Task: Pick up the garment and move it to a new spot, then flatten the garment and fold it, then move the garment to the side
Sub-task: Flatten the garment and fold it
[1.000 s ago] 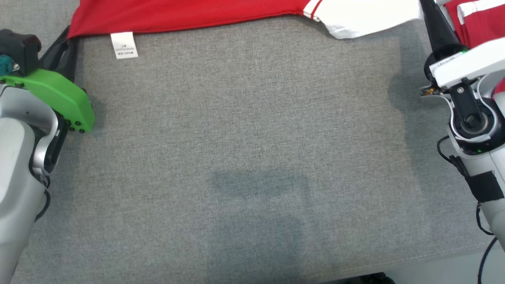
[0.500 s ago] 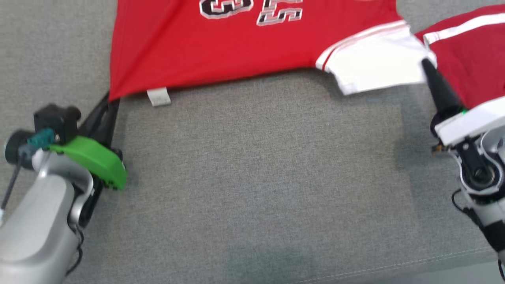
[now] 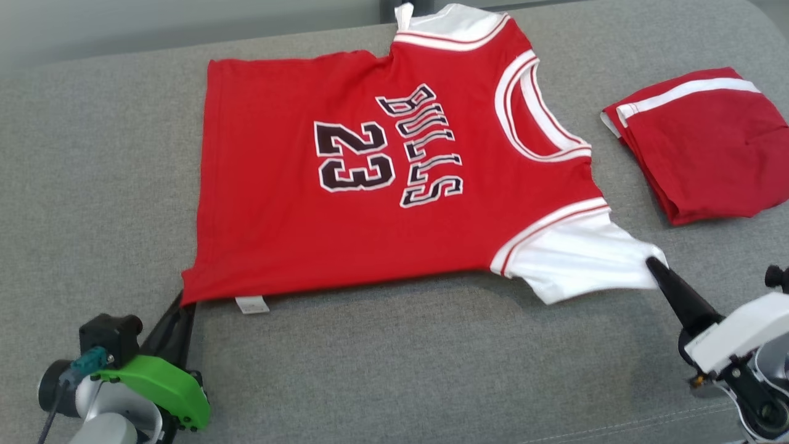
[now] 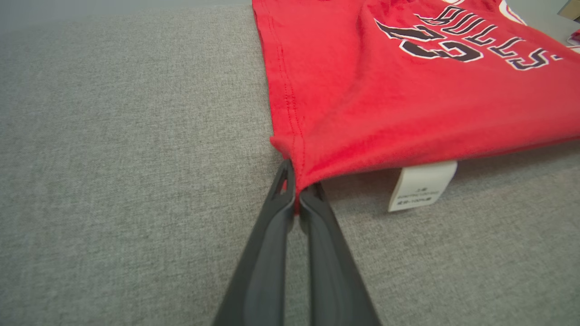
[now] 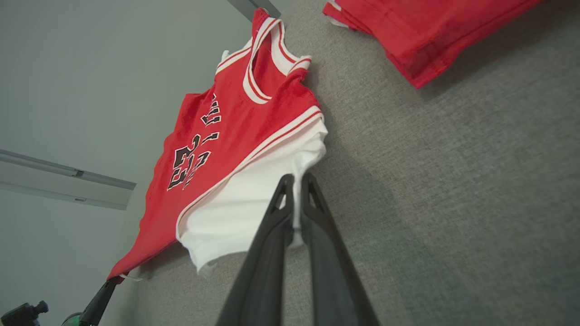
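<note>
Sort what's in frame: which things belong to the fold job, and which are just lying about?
In the job:
- red jersey, spread on the grey surface
- left gripper, shut on its hem corner
- right gripper, shut on its white sleeve

Lying about:
- folded red garment, on the robot's right, apart from the jersey

Grey surface (image 3: 431,370) lies open nearside; folded red cloth (image 3: 696,142) blocks the jersey's (image 3: 277,234) right.

Grey fabric surface (image 3: 394,370): red jersey (image 3: 370,203) spread flat, folded red garment (image 3: 703,148) beside.
</note>
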